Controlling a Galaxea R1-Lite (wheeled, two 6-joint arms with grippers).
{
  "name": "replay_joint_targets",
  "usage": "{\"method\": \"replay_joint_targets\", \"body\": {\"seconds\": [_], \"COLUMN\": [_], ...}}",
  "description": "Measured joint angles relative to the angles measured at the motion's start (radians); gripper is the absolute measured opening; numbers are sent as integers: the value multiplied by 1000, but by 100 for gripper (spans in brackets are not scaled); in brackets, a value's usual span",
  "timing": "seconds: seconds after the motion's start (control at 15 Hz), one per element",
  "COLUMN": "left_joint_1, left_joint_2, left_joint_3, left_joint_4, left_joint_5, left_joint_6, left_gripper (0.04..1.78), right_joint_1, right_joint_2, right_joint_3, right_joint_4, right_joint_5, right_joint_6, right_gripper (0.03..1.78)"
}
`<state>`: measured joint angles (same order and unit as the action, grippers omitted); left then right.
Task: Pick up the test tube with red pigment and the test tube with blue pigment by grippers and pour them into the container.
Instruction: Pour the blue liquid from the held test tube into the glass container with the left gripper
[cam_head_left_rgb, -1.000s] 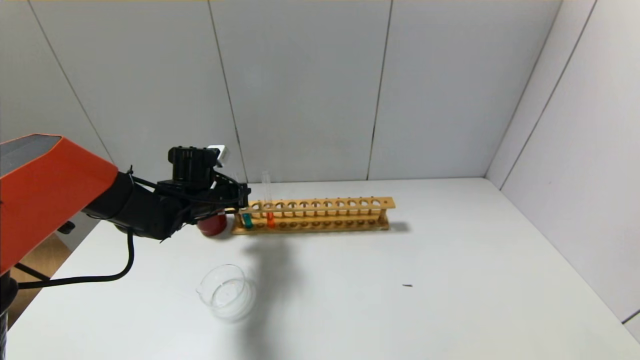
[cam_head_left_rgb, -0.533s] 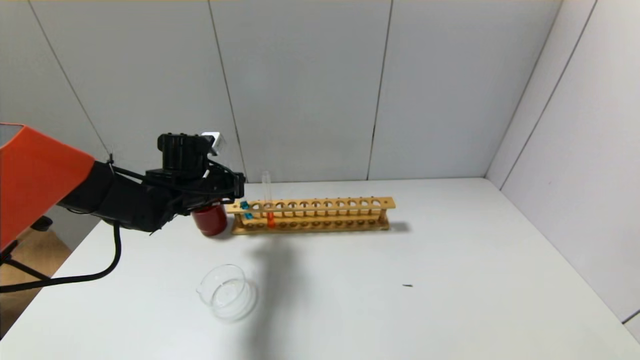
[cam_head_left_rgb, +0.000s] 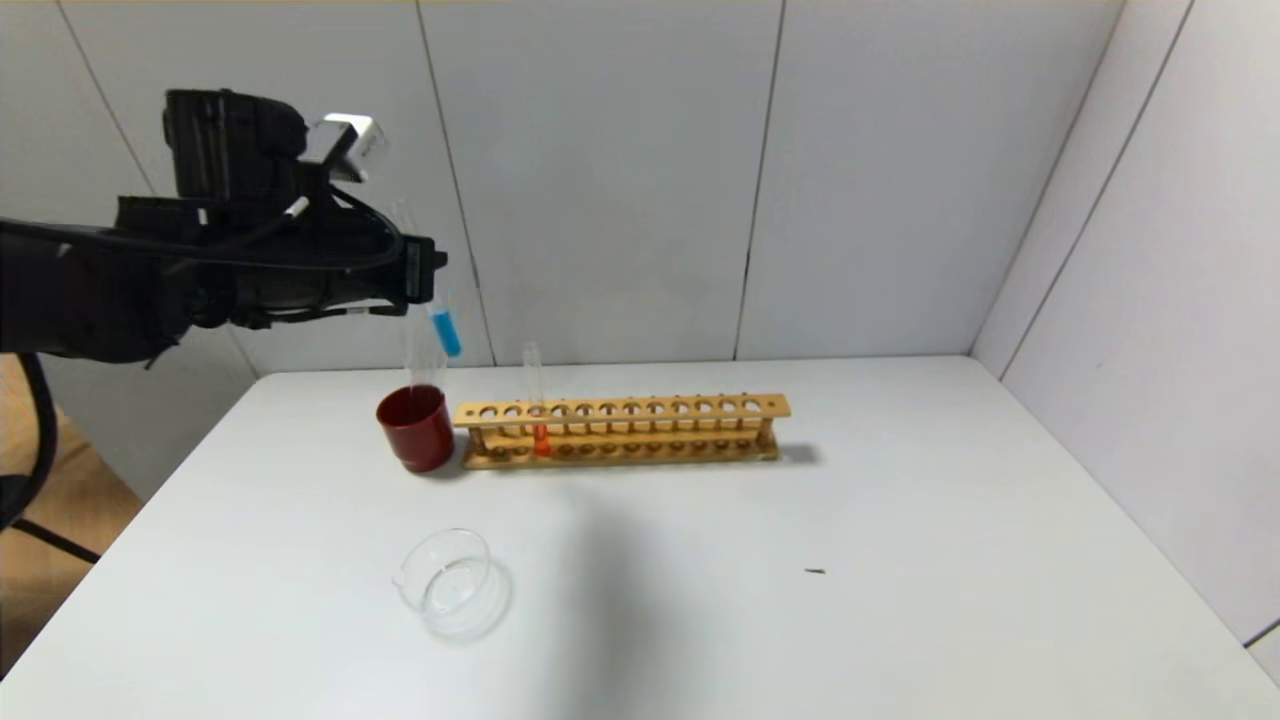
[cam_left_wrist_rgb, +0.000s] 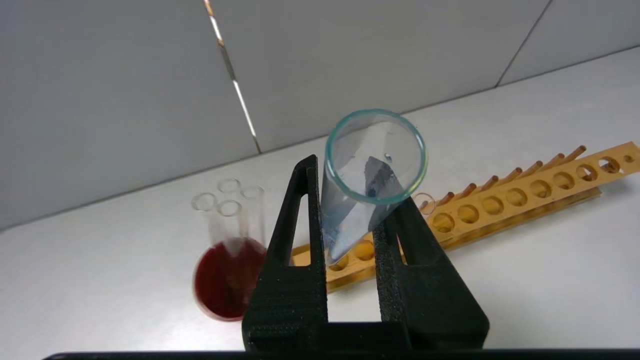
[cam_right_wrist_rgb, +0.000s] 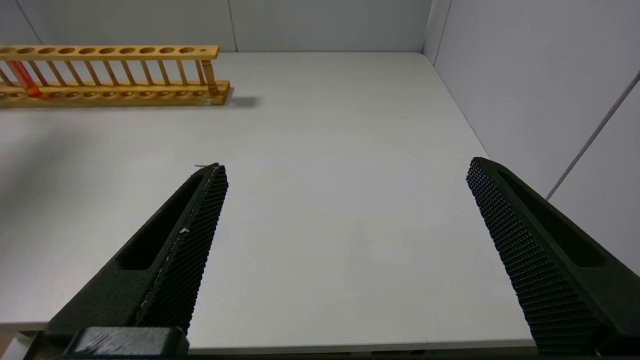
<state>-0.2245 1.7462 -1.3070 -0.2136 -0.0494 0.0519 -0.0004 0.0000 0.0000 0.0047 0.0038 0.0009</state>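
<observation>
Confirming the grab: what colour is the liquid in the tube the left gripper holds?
Blue, at the bottom of the test tube with blue pigment in the left gripper; clearest in the head view.

The robot's left arm reaches out level, its black two-fingered left gripper (cam_head_left_rgb: 425, 272) raised high, fingers (cam_left_wrist_rgb: 300, 220) clamped on the slim clear glass test tube with blue pigment (cam_head_left_rgb: 443, 325) hanging tilted below them. The black right gripper (cam_right_wrist_rgb: 345, 180) sits low and idle, fingers spread wide apart.

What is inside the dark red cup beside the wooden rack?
Several colourless clear tubes stand upright inside the dark red cup, rims above it. Their lower ends and the cup's bottom cannot be made out.
</observation>
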Motion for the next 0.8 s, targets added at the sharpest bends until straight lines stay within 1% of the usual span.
{"method": "replay_joint_targets", "body": {"seconds": [0.13,0.27,0.4,0.53,0.67,0.8], "left_joint_1": [-11,-18,-20,-20,-19,2], "left_joint_2": [-80,-169,-256,-344,-405,-439], "left_joint_3": [34,143,282,420,528,623], "left_joint_4": [37,43,40,12,-40,-89], "left_joint_5": [53,88,100,104,106,105], "left_joint_6": [12,51,113,169,237,350], "left_gripper": [32,32,32,32,32,32], "right_joint_1": [0,0,0,0,0,0], "right_joint_2": [0,0,0,0,0,0], "right_joint_3": [0,0,0,0,0,0], "right_joint_4": [0,0,0,0,0,0], "right_joint_5": [0,0,0,0,0,0], "right_joint_6": [0,0,0,1,1,1], "right_gripper": [175,175,175,175,175,175]}}
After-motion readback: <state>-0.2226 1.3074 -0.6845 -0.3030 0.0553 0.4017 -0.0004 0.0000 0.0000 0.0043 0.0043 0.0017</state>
